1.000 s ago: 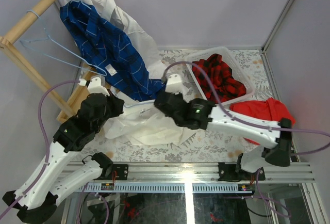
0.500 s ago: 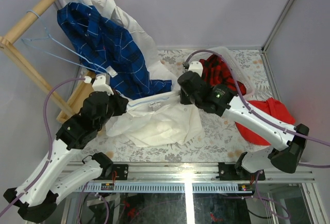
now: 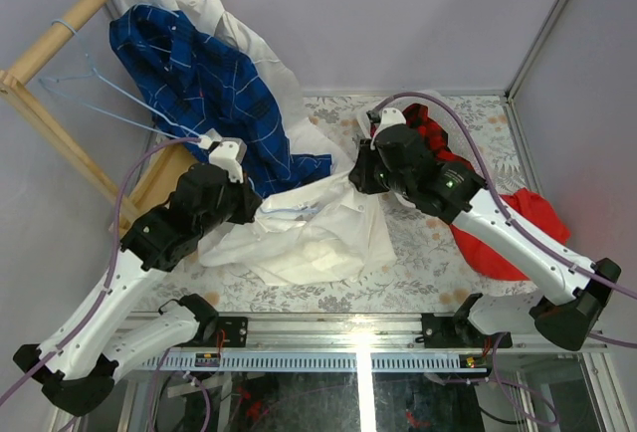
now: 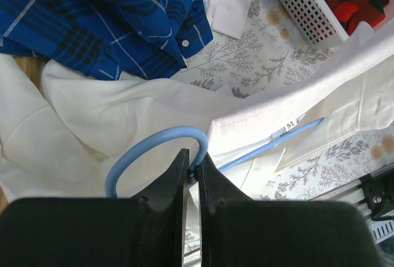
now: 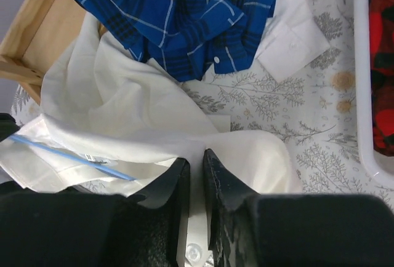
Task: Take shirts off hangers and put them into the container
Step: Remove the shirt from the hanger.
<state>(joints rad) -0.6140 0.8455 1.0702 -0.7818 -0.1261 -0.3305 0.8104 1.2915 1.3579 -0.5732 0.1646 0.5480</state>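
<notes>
The white shirt (image 3: 314,243) lies crumpled in the middle of the counter (image 3: 418,263), in front of both arms. Its top edge is pulled out in a line from 8 o'clock up to 2 o'clock, from one set of jaws to the other.

The light-blue hanger (image 4: 165,131) is inside the collar of this shirt. It lies almost flat. Its long wire runs the same way as the shirt's top edge, and its hook points to 8 o'clock.

The left arm (image 3: 189,223) reaches in from 7 o'clock. The left jaws are squeezed tight on the hook.

The right arm (image 3: 438,183) comes in from 4 o'clock. The right jaws sit at the 2 o'clock end of the white shirt, tips around the cloth, well above the counter. There is only a thin gap between them, and white cloth shows in it. I cannot tell if they are pinching it.

The container (image 4: 301,2) is at 2 o'clock on the counter, just past the right jaws. The red-and-black plaid shirt (image 3: 436,135) lies in it.

The blue shirt (image 3: 199,84) hangs from the wooden rack (image 3: 60,39) at 10 o'clock. It stretches from 11 o'clock down almost to the middle of the counter, and its bottom end lies just beside the white shirt. Another white shirt (image 3: 249,39) hangs behind it.

A plain red cloth (image 3: 528,215) lies at 4 o'clock, partly under the right arm.
</notes>
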